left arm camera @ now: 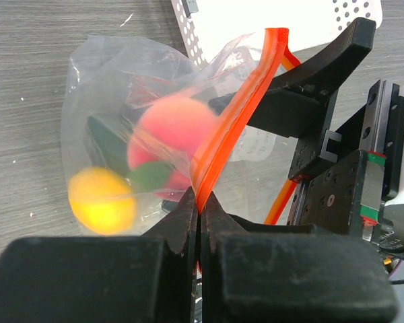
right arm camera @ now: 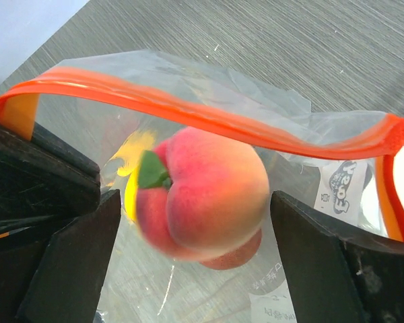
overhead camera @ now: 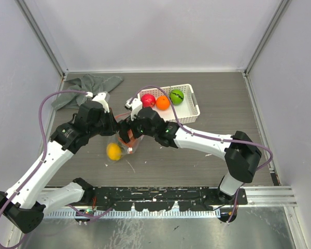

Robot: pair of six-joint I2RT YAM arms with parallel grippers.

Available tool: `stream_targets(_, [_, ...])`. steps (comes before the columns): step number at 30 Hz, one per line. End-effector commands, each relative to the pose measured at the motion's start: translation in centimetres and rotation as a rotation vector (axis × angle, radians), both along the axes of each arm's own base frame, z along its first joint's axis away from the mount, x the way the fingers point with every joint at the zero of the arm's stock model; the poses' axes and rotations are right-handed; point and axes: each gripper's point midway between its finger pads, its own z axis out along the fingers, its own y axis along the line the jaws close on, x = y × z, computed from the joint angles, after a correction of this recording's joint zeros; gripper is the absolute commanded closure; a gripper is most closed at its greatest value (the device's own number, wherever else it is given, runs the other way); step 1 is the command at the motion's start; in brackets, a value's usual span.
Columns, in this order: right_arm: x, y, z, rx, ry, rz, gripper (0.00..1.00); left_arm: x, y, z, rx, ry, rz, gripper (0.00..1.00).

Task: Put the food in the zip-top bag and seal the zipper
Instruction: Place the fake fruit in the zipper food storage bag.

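Observation:
The clear zip-top bag (left arm camera: 101,74) is held up over the table, between the two grippers. My left gripper (left arm camera: 200,202) is shut on its orange-red zipper (left arm camera: 232,114); it also shows in the top view (overhead camera: 115,129). My right gripper (right arm camera: 195,229) is open at the bag's mouth, its fingers (right arm camera: 74,256) wide apart on either side of a blurred peach fruit (right arm camera: 212,192) and not touching it. The peach (left arm camera: 175,124) and a yellow fruit (left arm camera: 101,200) show through the plastic. The zipper (right arm camera: 188,111) runs above the peach. The slider is hidden.
A white lattice basket (overhead camera: 193,106) at the back holds a red (overhead camera: 148,100), an orange (overhead camera: 163,102) and a green fruit (overhead camera: 177,96). A grey cloth (overhead camera: 85,87) lies at the back left. Grey walls close in the table.

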Motion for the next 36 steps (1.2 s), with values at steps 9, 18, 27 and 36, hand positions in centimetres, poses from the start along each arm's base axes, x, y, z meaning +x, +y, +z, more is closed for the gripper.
stream_targets(9, [-0.6, 0.3, 5.1, 0.115, -0.074, 0.037, 0.0, 0.6, 0.5, 0.5, -0.005, -0.033, 0.048, 1.0])
stream_targets(18, [-1.6, -1.2, 7.1, 0.081, -0.131, 0.084, 0.0, 1.2, 2.0, -0.1, 0.059, -0.033, 0.119, 1.0])
stream_targets(27, [-2.2, -4.4, 10.0, 0.019, -0.231, 0.097, 0.0, 2.7, 2.9, -0.1, 0.139, -0.066, 0.154, 1.0])
stream_targets(36, [2.7, -10.6, 11.7, -0.029, -0.278, -0.115, 0.0, 3.8, 2.9, 0.3, 0.166, -0.098, 0.161, 1.0])
